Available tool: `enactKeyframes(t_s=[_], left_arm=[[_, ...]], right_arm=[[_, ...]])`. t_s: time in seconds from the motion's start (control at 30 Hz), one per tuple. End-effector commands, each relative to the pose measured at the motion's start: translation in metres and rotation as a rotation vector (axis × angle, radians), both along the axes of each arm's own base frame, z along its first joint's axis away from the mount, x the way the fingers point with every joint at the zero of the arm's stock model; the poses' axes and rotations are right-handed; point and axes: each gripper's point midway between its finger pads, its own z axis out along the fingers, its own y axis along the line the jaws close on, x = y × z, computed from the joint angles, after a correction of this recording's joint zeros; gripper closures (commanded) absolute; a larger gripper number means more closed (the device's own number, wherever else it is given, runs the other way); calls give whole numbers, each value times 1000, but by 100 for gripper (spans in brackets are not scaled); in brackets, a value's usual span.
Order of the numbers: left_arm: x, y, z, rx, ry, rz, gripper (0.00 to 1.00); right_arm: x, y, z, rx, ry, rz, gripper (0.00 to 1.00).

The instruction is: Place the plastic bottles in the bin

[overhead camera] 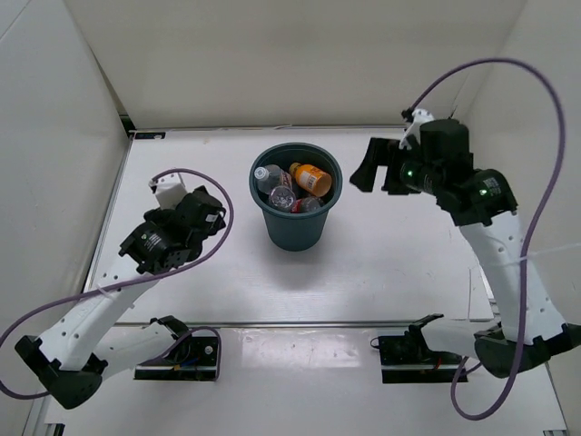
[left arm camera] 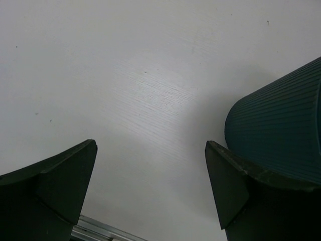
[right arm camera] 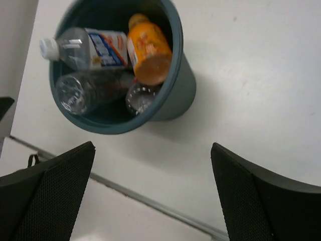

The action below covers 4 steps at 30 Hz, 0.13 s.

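Plastic bottles lying inside bin at tabletop centre. Jaws on both arms spread fully, gripping nothing. Could tip light bin by swinging right arm left into rim.

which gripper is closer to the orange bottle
Right. The right gripper hovers just right of the bin holding the orange bottle; the left gripper is off its opposite side.
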Motion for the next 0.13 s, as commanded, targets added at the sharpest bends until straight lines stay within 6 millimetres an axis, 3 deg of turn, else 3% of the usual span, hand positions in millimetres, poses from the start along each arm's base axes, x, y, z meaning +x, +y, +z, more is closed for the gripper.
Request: enactKeyframes(t_s=[0.0, 0.1], left_arm=[[11, -14, 5, 4, 7, -51, 0], [16, -17, 0, 25, 38, -64, 0]], right_arm=[[-21, 9, -30, 72, 107, 90, 0], [-19, -5, -44, 56, 120, 58, 0]])
